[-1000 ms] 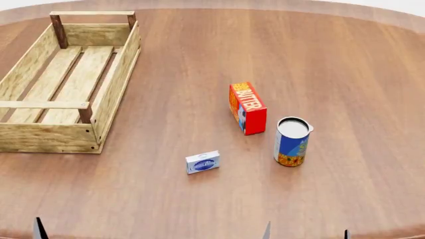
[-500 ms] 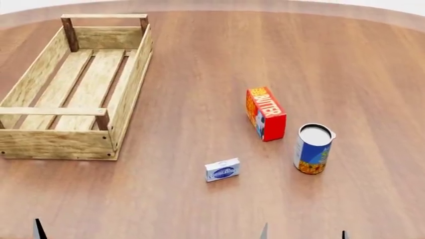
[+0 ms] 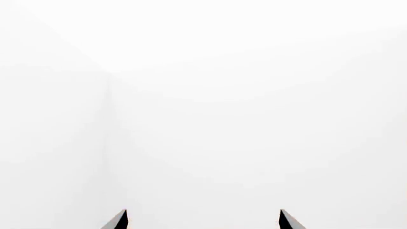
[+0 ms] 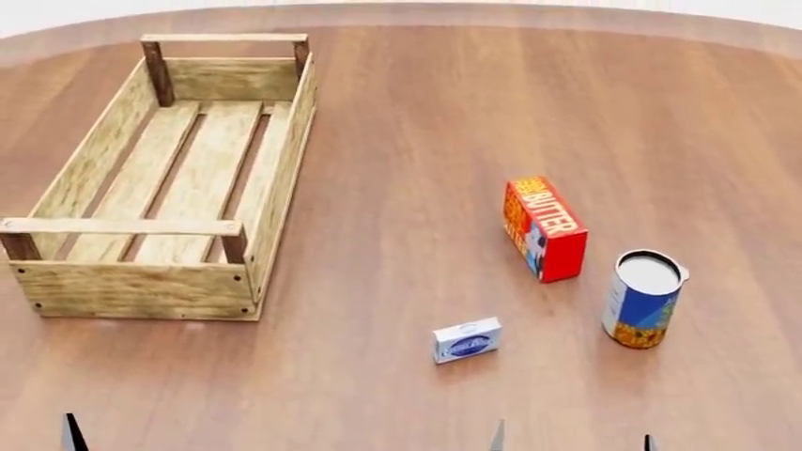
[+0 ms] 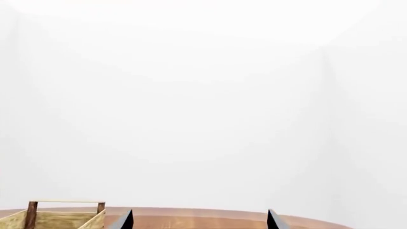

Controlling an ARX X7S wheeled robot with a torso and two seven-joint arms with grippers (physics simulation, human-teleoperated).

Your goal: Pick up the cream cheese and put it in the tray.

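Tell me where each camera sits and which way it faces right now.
Head view: high, looking down at table, tray, cream cheese; only tool tips at the bottom edge.
Left wrist view: aimed at blank white; left tool tips only.
Right wrist view: level, across the table; right tool tips.
Shared: tray, head and right wrist.

We see a brown wooden tabletop (image 4: 414,113) with a curved far edge. The tray (image 4: 282,197) sits on it toward the far left, its long sides running from near to far. The cream cheese (image 4: 468,340) lies flat closer to the near edge, apart from everything. To its right stand a red-orange butter box (image 4: 546,228) and, just beside that, a blue-orange can (image 4: 643,299), upright.
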